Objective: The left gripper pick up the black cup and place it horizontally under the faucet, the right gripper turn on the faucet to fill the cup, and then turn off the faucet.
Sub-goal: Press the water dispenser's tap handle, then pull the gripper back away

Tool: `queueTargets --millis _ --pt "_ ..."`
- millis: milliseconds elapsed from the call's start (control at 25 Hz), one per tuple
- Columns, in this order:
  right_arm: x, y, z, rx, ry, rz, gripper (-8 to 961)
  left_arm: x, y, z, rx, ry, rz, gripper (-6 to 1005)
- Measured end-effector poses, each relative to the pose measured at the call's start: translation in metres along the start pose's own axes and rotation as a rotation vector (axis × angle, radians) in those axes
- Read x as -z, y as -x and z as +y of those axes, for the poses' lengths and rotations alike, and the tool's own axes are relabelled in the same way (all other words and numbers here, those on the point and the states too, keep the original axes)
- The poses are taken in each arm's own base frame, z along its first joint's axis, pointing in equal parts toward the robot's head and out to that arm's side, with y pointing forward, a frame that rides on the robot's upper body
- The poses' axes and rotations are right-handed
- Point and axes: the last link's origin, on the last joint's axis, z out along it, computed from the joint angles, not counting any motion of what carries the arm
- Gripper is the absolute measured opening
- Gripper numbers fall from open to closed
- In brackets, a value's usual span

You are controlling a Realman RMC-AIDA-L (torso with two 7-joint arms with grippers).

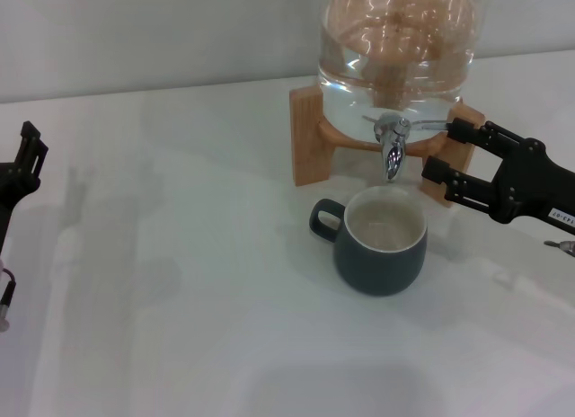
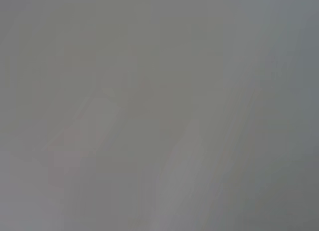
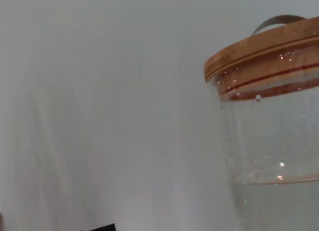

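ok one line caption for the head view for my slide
Right gripper open at the faucet lever's end, black cup upright beneath the spout, left gripper idle at the table's left edge.

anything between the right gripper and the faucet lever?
Nothing visible. In the head view the right gripper is open, prongs reaching toward the faucet lever from the robot's right, upper prong tip beside the lever's end. The black cup sits below the spout, clear of that path.

No readable text, brand, number or sign is shown in any view. A small white label [image 1: 563, 216] is seen on the body of the right tool [image 1: 438, 150], but its print cannot be read.
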Motion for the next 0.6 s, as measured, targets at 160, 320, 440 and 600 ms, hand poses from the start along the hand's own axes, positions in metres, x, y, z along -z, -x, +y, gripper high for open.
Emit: queueTargets --millis 160,320,440,600 --pt "-0.0006 -0.0006 -0.0025 0.001 -0.016 0.005 808 0.0005 0.0001 -0.0018 0.015 -0.003 -0.001 740" --pt "-0.0016 -0.0002 -0.0050 0.002 -0.034 0.001 808 0.0006 -0.0004 -0.0024 0.013 -0.004 0.001 740" --pt "-0.0017 0.0001 -0.0061 0.002 -0.042 -0.002 808 0.0006 -0.0006 -0.0026 0.013 -0.004 0.003 740" --pt "-0.0018 0.0003 -0.0067 0.002 -0.046 -0.003 808 0.0007 -0.0008 -0.0023 0.011 -0.002 0.004 740"
